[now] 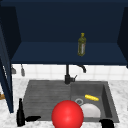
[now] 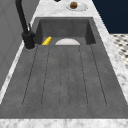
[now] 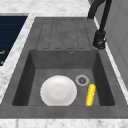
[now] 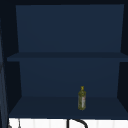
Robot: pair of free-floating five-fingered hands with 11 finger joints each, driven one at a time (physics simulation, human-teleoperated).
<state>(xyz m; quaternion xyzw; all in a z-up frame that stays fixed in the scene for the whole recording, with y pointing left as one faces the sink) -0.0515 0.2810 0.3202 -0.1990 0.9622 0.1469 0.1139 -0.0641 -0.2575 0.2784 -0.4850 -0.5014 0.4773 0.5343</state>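
The left hand lies low with fingers stretched flat, holding nothing, at the near-left counter. This looks like the reach stage; a grasp would need the fingers wrapped round an object. I cannot tell the fingers of the right hand, near right.

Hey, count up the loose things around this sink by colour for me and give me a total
Yellow: 1, corn cob
White: 1, plate
Red: 1, ball
Olive green: 1, bottle on the cabinet shelf
Total: 4
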